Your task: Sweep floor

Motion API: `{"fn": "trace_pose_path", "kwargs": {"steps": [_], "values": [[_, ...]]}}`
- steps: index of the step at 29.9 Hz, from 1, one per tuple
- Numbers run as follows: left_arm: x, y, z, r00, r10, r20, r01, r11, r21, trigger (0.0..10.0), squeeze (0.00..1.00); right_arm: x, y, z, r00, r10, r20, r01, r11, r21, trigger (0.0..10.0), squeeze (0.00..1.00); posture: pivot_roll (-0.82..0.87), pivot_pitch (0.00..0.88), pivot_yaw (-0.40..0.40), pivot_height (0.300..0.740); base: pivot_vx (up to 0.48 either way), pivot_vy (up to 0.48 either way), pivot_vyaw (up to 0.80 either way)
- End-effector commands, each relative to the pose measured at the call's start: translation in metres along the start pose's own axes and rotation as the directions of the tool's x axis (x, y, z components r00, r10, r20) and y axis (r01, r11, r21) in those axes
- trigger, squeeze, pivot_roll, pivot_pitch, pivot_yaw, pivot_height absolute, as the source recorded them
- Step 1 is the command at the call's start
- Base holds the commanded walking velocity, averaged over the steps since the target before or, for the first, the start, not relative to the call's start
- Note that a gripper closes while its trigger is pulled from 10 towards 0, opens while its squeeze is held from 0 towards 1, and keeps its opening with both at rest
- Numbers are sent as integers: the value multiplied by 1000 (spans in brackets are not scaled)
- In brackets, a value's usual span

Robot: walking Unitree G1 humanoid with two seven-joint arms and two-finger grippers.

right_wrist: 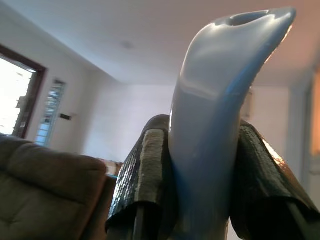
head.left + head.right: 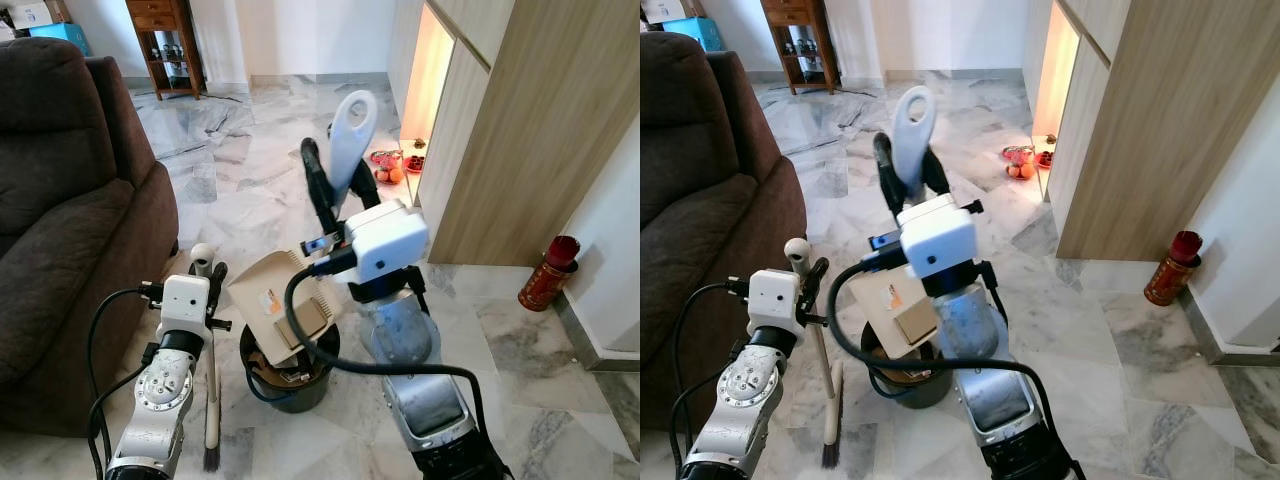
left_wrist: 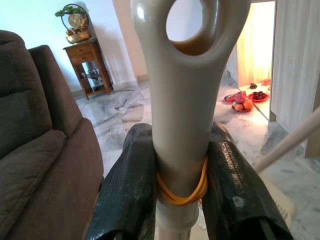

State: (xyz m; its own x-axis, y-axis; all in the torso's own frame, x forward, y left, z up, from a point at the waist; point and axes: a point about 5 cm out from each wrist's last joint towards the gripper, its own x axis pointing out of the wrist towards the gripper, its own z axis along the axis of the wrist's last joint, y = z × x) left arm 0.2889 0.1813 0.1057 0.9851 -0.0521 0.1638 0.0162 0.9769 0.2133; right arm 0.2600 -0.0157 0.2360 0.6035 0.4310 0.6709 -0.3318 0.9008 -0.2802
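While right claw (image 2: 335, 185) clamps the dustpan handle (image 2: 352, 130) at frame centre, the dustpan (image 2: 275, 295) tips over the black bin (image 2: 290, 385); left claw (image 2: 208, 280) clamps the broom (image 2: 212, 400), lower left beside the sofa (image 2: 70, 220).

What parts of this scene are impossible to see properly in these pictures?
- Inside of the black bin: covered by the tilted dustpan in both eye views.
- Broom bristles: cut off by the bottom edge, left wrist view.
- Items on the far wooden shelf: too small to identify.
- Dustpan handle below the right end effector: hidden by its fingers, right wrist view.
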Motion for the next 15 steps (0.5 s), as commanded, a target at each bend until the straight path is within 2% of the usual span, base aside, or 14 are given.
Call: {"fn": "trace_pose_path", "kwargs": {"steps": [1, 8, 12, 15], "values": [[2, 1, 11, 998, 0, 60, -2, 1000, 30, 10000, 0, 6, 6, 28, 986, 32, 161, -29, 999, -22, 10000, 0, 193, 0, 25, 740, 0, 0, 0], [1, 1, 11, 998, 0, 60, -2, 1000, 29, 10000, 0, -1, 28, 32, 966, 156, 206, -141, 986, -86, 10000, 0, 196, 0, 21, 740, 0, 0, 0], [0, 0, 10, 998, 1, 58, -3, 1000, 28, 10000, 0, -2, 31, 32, 962, 177, 208, -162, 983, -89, 10000, 0, 194, 0, 19, 740, 0, 0, 0], [0, 0, 10, 998, 1, 57, -2, 1000, 26, 10000, 0, -4, 35, 32, 950, 226, 217, -199, 970, -138, 10000, 0, 190, 0, 17, 740, 0, 0, 0]]}}
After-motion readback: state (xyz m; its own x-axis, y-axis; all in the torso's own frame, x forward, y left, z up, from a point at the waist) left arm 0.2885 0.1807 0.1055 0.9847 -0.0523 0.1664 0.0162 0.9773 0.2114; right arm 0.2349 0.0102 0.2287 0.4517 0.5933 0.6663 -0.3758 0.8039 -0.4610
